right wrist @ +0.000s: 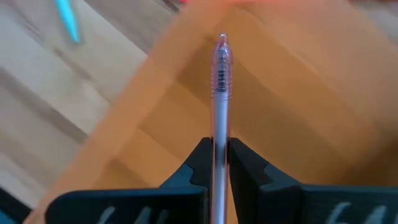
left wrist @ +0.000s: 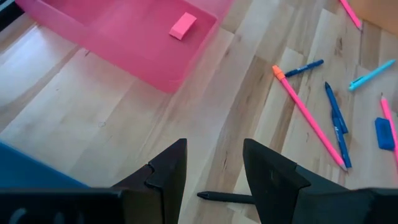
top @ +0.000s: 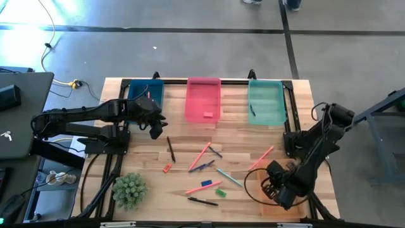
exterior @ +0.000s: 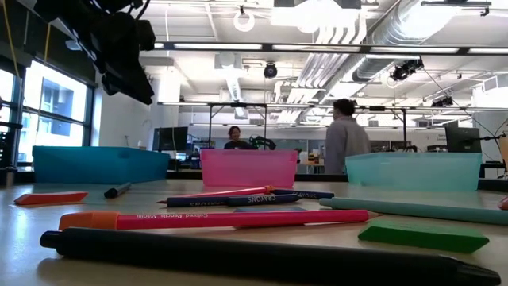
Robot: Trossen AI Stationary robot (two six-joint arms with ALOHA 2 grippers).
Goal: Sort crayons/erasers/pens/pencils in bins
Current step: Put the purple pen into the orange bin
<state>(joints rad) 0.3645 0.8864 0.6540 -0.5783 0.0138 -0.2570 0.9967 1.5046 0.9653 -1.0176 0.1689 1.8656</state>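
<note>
While left pincer (top: 158, 131) hovers open near blue bin (top: 146, 92), right pincer (right wrist: 215, 163) grips clear pen (right wrist: 220, 81)

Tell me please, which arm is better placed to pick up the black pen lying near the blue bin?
The left. Its left gripper is open, empty and near the black pen. The right gripper is shut on a clear pen above the orange bin.

Bare wood lies between the pink bin (top: 203, 99) and the black pen (top: 171, 149); sticks and erasers crowd mid-table.
</note>
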